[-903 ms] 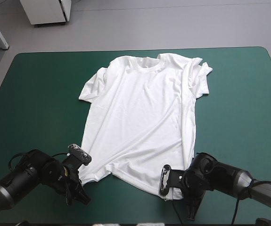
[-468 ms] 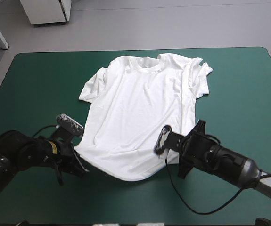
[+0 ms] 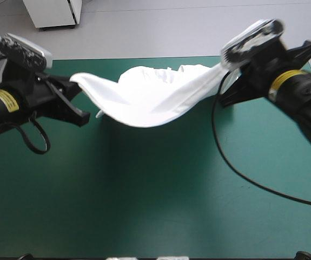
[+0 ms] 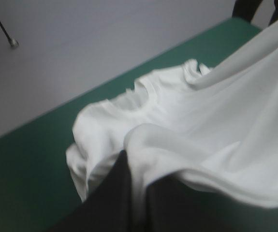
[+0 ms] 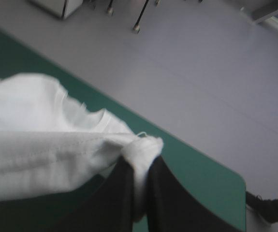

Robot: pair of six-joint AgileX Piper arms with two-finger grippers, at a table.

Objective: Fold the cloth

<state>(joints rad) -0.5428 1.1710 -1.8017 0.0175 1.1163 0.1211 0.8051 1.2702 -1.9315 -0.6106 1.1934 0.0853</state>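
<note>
While I hold the white T-shirt (image 3: 150, 103) up between my two arms, the high view shows its lifted edge strung from my left gripper (image 3: 75, 86) across to my right gripper (image 3: 226, 73), sagging in a shallow curve in the middle. Both grippers hang above the far half of the table, well apart, one toward each side. The teal-green cover (image 3: 144, 189) lies bare below and on the near side of the cloth, and the rest of the shirt trails down toward the table's far edge.

In the left wrist view, my left gripper (image 4: 129, 159) is all but closed, the black fingers meeting in a narrow arch with a fold of white fabric pinched between them. Ahead of the fingers the T-shirt (image 4: 201, 135) drapes away in soft folds. Its neckline (image 4: 139, 96) and a bunched sleeve (image 4: 78, 159) rest on the teal-green cover (image 4: 22, 164) close to the far edge, with grey floor (image 4: 105, 34) beyond.

In the right wrist view, my right gripper (image 5: 139, 162) is likewise nearly closed, and a small wad of cloth bulges out at the fingertips. From there a taut, seamed edge of the T-shirt (image 5: 42, 145) runs off to one side of the gripper, more white fabric showing behind it. A corner of the teal-green cover (image 5: 201, 179) shows past the fingers, with grey floor (image 5: 201, 72) beyond it.
</note>
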